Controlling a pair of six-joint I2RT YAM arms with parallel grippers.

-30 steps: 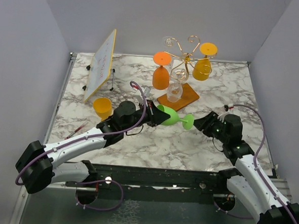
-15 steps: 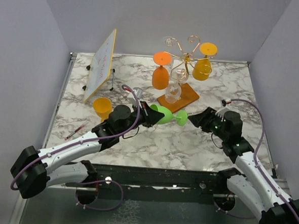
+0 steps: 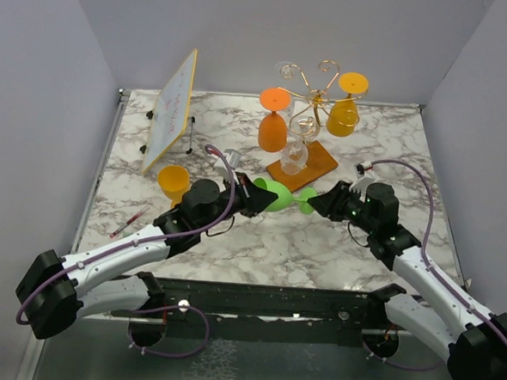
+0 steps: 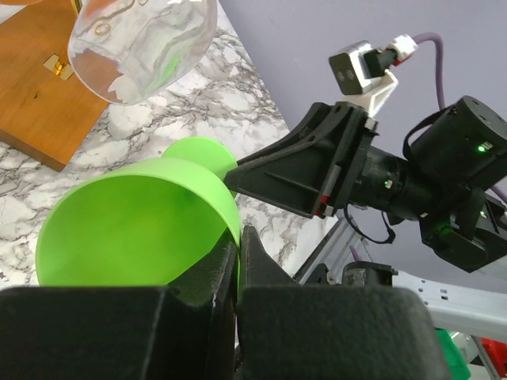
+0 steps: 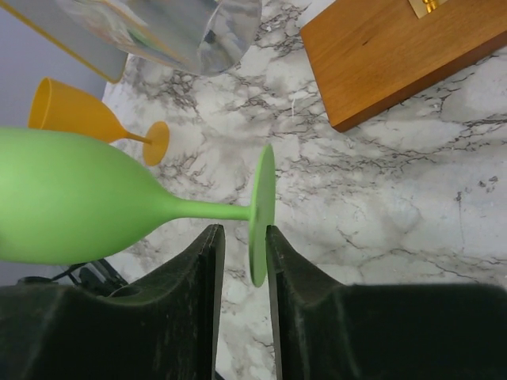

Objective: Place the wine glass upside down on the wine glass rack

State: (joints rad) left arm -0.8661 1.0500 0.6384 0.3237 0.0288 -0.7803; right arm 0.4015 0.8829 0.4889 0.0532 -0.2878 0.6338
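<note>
Wine glass [image 3: 279, 196]: green, held sideways above the counter [image 3: 259, 242], foot pointing to 3 o'clock.
Left tool [image 3: 255, 193]: pinched onto the bowl rim.
Right tool [image 3: 315, 202]: fingers apart, straddling the foot, not clamped.
Wine glass rack [image 3: 311, 94]: stood at 12 o'clock, other glasses [image 3: 273, 127] hung on it.
Progress: handover looked half done; inverting and hanging remained.
</note>
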